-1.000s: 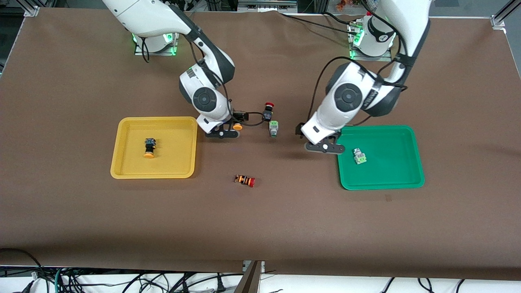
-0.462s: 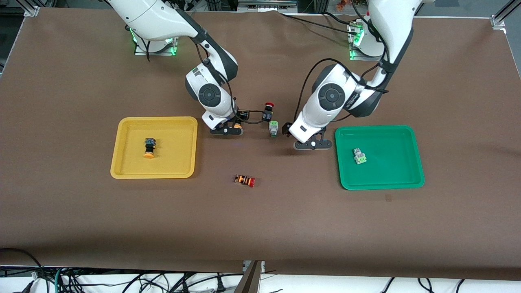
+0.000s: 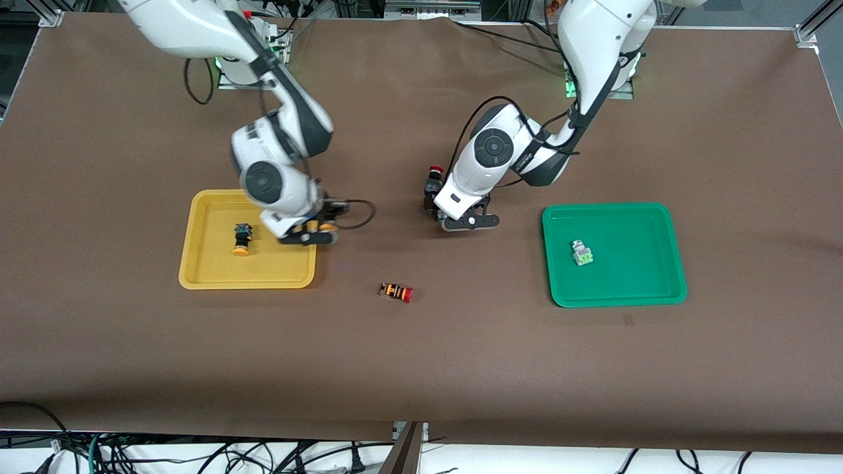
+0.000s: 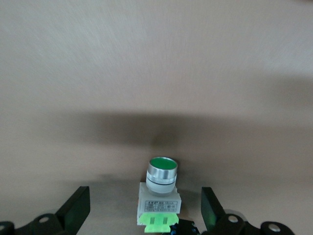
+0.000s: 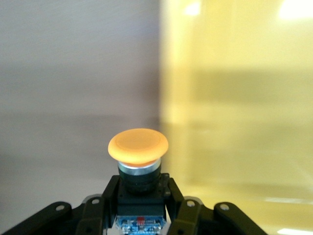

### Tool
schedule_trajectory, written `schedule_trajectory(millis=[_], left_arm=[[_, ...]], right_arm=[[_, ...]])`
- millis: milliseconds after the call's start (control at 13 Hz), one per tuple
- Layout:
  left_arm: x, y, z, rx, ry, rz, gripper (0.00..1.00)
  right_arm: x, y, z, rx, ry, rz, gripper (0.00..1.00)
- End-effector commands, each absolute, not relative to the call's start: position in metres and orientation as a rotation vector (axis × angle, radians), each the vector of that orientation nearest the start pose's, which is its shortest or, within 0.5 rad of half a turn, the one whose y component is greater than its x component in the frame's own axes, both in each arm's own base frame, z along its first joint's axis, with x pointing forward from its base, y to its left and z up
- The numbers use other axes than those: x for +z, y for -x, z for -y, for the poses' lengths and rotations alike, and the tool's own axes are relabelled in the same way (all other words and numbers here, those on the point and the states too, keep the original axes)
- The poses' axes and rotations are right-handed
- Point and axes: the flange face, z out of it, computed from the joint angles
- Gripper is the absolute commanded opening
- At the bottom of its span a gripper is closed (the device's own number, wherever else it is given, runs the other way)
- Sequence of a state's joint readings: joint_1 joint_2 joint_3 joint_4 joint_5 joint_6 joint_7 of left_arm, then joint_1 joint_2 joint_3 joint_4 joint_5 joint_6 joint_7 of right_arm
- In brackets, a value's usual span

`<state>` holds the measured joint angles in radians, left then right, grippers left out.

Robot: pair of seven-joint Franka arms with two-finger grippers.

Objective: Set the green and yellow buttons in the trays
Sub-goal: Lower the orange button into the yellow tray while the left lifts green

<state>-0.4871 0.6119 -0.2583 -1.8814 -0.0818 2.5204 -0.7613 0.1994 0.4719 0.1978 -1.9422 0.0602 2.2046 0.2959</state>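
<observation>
My right gripper [image 3: 309,235] is shut on a yellow button [image 5: 138,147] and holds it over the rim of the yellow tray [image 3: 197,280]; the tray fills one side of the right wrist view [image 5: 234,98]. A second yellow button [image 3: 241,238] lies in that tray. My left gripper [image 3: 467,221] is open over the table middle. In the left wrist view its fingers [image 4: 73,211] stand apart on either side of a green button [image 4: 159,193] lying on the cloth, not touching it. The arm hides that button in the front view. Another green button [image 3: 581,253] lies in the green tray [image 3: 678,263].
A red-capped black switch [image 3: 433,175] stands right beside the left wrist, toward the robots' bases. A red-capped orange-and-black striped switch [image 3: 396,291] lies on the brown cloth nearer the front camera, between the two trays.
The right gripper has carried the yellow button from the table middle to the yellow tray's edge. The left gripper has moved from the green tray's side to the green button on the table.
</observation>
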Motion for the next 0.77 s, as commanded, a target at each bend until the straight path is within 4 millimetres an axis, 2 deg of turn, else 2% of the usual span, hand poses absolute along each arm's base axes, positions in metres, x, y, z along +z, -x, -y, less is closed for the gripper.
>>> schedule_trajectory(millis=[0,77,154,231,308,385,462,615,692], left_arm=[[0.175,-0.465,0.440,0.164,3.319,0.182,1.00],[0.176,-0.466,0.441,0.160,3.322,0.176,0.84],[0.176,-0.467,0.441,0.158,3.323,0.178,0.31],[0.176,-0.465,0.442,0.159,3.322,0.166,0.10],[0.175,-0.464,0.441,0.164,3.319,0.146,0.00],[0.177,-0.464,0.440,0.165,3.319,0.098,0.00],[0.181,-0.466,0.438,0.160,3.321,0.057,0.00],[0.208,-0.479,0.425,0.169,3.303,0.025,0.00],[0.226,-0.490,0.410,0.192,3.282,0.003,0.00]], right_arm=[[0.201,-0.559,-0.169,0.427,3.075,0.218,0.00],[0.191,-0.559,-0.158,0.449,3.079,0.194,0.05],[0.192,-0.562,-0.151,0.449,3.081,0.171,0.83],[0.206,-0.569,-0.145,0.411,3.080,0.161,1.00],[0.239,-0.580,-0.141,0.345,3.080,0.149,1.00],[0.274,-0.591,-0.137,0.304,3.079,0.136,1.00],[0.319,-0.602,-0.126,0.277,3.076,0.110,1.00],[0.414,-0.603,-0.113,0.215,3.074,0.085,1.00],[0.456,-0.599,-0.111,0.153,3.084,0.089,1.00]])
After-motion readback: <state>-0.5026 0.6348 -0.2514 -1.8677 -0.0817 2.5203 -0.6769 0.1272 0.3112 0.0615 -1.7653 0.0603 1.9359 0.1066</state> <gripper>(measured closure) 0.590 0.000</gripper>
